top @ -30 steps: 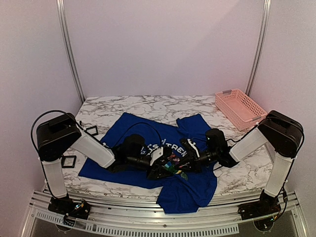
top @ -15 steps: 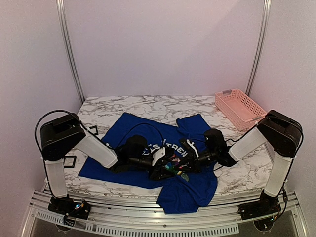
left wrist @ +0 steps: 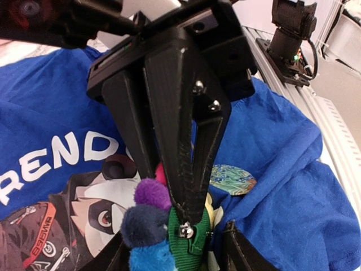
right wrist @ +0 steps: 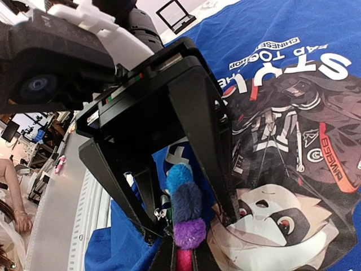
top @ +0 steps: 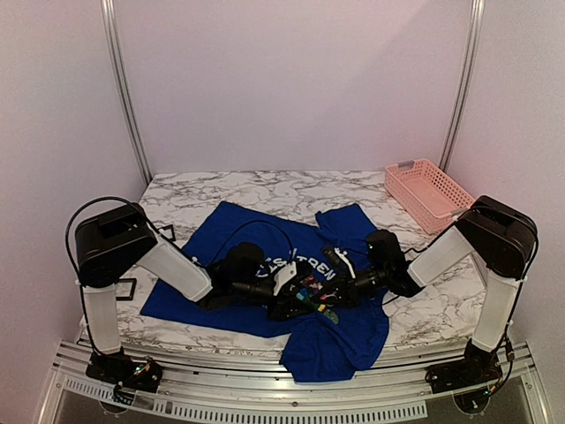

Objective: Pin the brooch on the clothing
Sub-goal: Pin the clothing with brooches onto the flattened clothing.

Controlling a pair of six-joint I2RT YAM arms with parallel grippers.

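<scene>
The royal-blue clothing point(top: 225, 231) lies spread on the marble table, print side up. Both grippers meet over its chest print. The brooch point(top: 311, 298), a small flower with fuzzy coloured petals, is held on edge just above the fabric. My right gripper point(right wrist: 183, 262) is shut on its pink and purple petals point(right wrist: 186, 234). My left gripper point(left wrist: 172, 257) faces it with fingers apart on either side of the brooch point(left wrist: 148, 226). A fold of the clothing point(left wrist: 282, 169) lies against the brooch's green back, where a small metal clasp shows.
A round green-patterned disc point(left wrist: 231, 178) lies on the shirt beside the brooch. A pink basket point(top: 430, 194) stands at the back right. Two small black frame cubes point(top: 164, 233) point(top: 124, 289) sit left of the shirt. A shirt sleeve hangs over the table's front edge point(top: 331, 358).
Both grippers have stayed together at the brooch. The left arm's upper body has shifted slightly to the right. The right gripper's hold has not changed.
</scene>
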